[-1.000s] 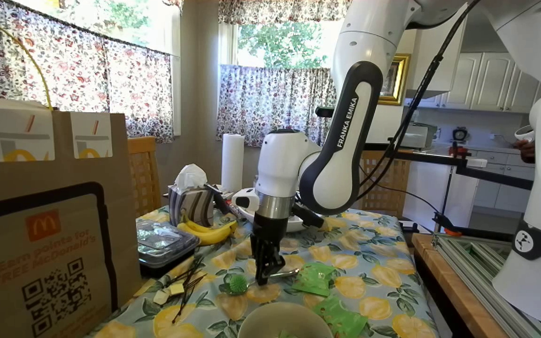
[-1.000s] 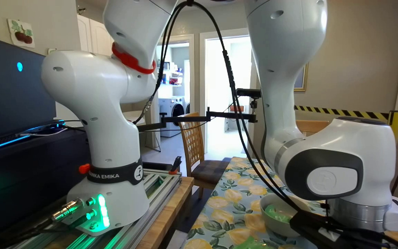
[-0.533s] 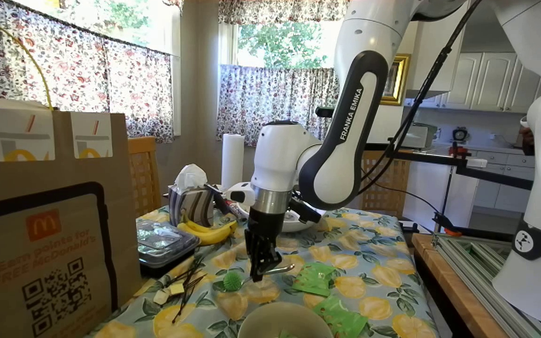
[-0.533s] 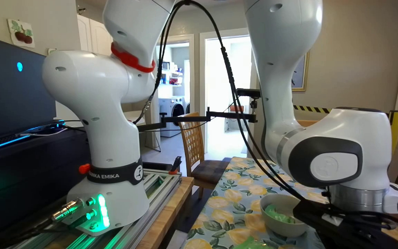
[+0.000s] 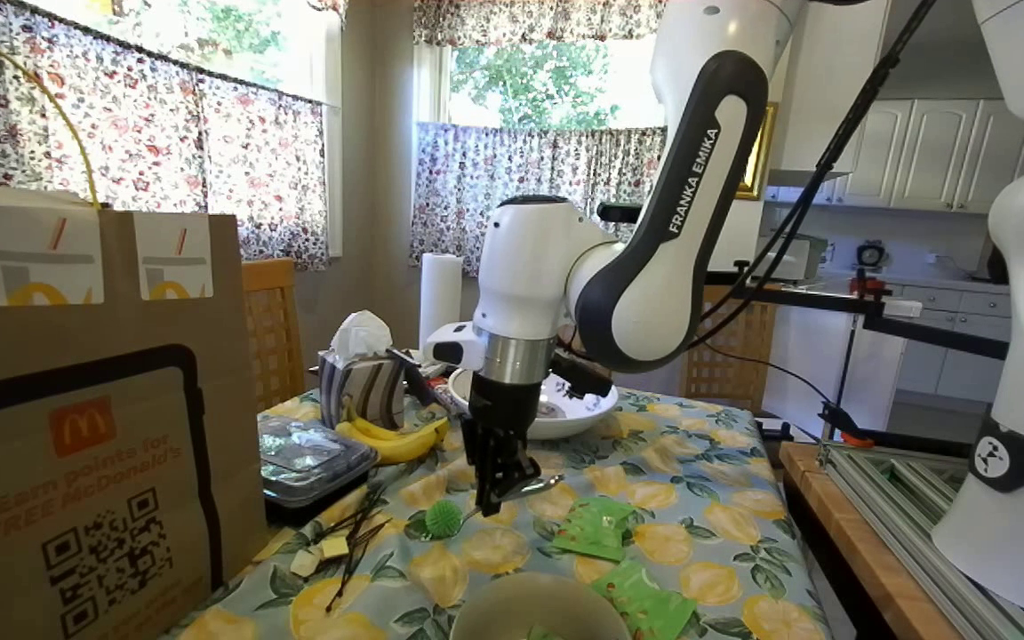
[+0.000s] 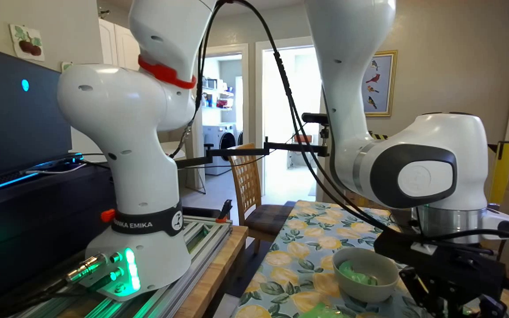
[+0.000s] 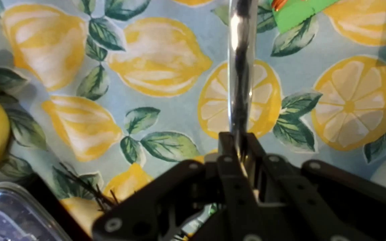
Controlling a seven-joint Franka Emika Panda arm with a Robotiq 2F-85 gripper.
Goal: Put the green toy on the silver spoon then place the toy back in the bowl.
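The silver spoon (image 5: 534,487) is held across my gripper (image 5: 492,507), its handle sticking out to the right in an exterior view. In the wrist view the shiny handle (image 7: 241,67) runs up from between the closed fingertips (image 7: 237,139). The small bumpy green toy (image 5: 444,518) is at the spoon's other end, left of the gripper, covering the spoon's head. Its height above the cloth is hard to judge. The wide white bowl with coloured marks (image 5: 579,413) stands behind the gripper, partly hidden by the arm. The toy cannot be made out in the wrist view.
A deeper off-white bowl (image 5: 512,591) with green pieces stands in front; it also shows in an exterior view (image 6: 369,296). Green packets (image 5: 596,529) lie to its right. Bananas (image 5: 401,442), a plastic container (image 5: 312,458), dark twigs (image 5: 356,551) and a paper bag (image 5: 103,338) are left.
My gripper has risen with the spoon in it, and the green toy has moved up with the spoon's end. The white bowl behind is less covered by the arm.
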